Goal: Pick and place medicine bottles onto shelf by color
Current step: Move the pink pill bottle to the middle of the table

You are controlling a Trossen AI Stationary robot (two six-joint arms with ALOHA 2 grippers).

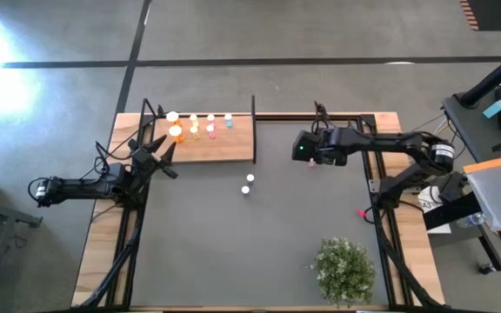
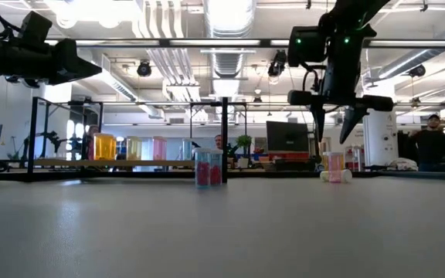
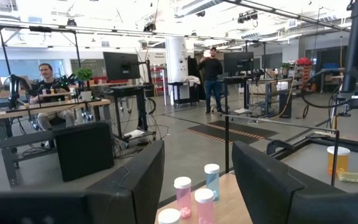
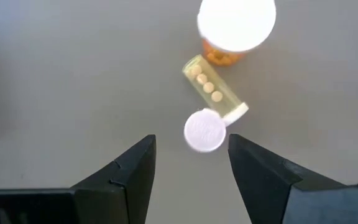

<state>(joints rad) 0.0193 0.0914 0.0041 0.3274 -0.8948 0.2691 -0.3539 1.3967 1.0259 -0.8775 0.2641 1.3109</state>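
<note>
The wooden shelf [image 1: 224, 149] lies at the far left of the mat, and several medicine bottles [image 1: 195, 127] stand on it: orange, yellow, pink and blue. Two more bottles [image 1: 248, 184] stand on the mat's middle. My left gripper [image 1: 165, 156] waits open at the shelf's left end, holding nothing. My right gripper [image 4: 191, 146] hangs open, pointing down, above a group of three on the far mat. In that group a white-capped bottle [image 4: 205, 130] and an orange one [image 4: 235, 25] stand upright, and a yellow-green one [image 4: 213, 89] lies on its side.
A thin black post [image 1: 253, 126] rises at the shelf's right end. A bushy green plant [image 1: 344, 269] stands at the mat's near right. The mat between the shelf, the plant and the near edge is bare but for the two middle bottles. People and desks show in the room beyond.
</note>
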